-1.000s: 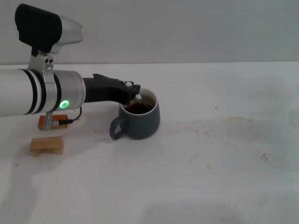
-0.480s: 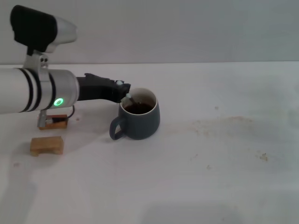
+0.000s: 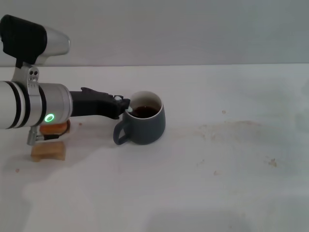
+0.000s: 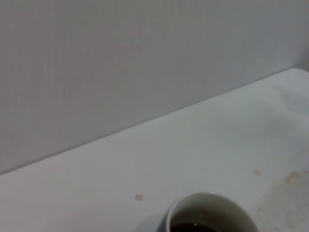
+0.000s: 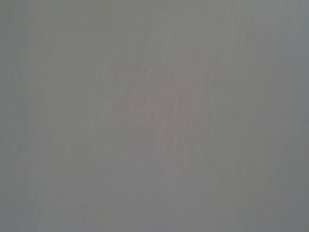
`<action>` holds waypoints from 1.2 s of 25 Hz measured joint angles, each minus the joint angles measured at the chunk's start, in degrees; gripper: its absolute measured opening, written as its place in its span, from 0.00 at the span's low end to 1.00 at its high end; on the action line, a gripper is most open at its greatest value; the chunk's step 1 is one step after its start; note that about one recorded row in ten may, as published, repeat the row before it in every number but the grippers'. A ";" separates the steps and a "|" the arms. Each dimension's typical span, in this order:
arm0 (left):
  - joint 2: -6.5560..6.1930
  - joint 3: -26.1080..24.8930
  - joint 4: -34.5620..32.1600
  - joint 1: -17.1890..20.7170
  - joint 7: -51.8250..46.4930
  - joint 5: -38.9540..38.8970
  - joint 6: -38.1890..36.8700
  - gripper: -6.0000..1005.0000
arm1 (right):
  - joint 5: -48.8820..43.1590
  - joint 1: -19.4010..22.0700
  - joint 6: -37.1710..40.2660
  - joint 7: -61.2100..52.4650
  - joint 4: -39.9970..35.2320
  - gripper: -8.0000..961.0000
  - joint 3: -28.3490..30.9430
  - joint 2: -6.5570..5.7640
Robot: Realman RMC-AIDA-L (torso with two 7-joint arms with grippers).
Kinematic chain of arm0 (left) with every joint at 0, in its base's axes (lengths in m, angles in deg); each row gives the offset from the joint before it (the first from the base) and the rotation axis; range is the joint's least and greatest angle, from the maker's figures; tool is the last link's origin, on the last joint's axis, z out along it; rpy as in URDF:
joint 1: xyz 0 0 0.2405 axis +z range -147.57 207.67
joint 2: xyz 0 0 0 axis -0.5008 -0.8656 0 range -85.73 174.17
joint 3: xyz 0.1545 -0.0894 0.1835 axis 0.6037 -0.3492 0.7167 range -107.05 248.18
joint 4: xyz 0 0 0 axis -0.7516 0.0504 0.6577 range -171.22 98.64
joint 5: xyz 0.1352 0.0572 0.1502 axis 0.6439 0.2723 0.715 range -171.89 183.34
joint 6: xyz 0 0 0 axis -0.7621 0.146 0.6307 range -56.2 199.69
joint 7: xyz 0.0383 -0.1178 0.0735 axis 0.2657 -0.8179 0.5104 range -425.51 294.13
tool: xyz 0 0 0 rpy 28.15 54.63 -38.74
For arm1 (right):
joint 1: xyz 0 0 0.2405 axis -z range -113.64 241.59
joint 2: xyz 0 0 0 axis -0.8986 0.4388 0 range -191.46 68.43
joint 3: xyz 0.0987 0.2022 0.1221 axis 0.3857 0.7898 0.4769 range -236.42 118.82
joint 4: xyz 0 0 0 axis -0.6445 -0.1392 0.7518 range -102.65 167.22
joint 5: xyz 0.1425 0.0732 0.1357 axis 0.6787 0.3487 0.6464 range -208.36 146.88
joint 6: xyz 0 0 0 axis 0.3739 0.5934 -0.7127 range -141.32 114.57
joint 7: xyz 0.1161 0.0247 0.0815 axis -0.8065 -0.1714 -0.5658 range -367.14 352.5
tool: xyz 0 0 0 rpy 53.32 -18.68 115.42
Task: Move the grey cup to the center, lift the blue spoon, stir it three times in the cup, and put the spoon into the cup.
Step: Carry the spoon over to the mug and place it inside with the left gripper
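The grey cup [image 3: 143,123] stands on the white table left of the middle, handle toward the front left, dark liquid inside. In the left wrist view its white rim [image 4: 210,199] shows at the edge of the picture. A pale bit of the blue spoon [image 3: 130,110] leans on the cup's left rim; the rest of it is hidden inside. My left gripper [image 3: 124,103] is just left of the rim, closed on the spoon's handle end. It holds the spoon. The right gripper is out of view.
A small wooden block [image 3: 48,151] lies at the front left under my left arm. An orange block [image 3: 54,129] sits half hidden behind the arm. Faint brown stains [image 3: 227,128] mark the table right of the cup.
My left arm has drawn back to the left, from over the cup's mouth to just outside its left rim. The spoon's handle end has dropped lower onto the rim.
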 joint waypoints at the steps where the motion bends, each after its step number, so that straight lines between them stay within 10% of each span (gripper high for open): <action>1: 0.03 0.31 0.28 0.04 -0.02 -0.16 0.04 0.17 | -0.01 -0.03 -0.01 0.00 0.00 0.05 0.00 0.00; 30: -0.14 3.53 -4.23 -4.81 0.14 0.00 -7.99 0.17 | -0.50 -0.18 -0.02 -0.37 -0.01 0.05 0.00 0.00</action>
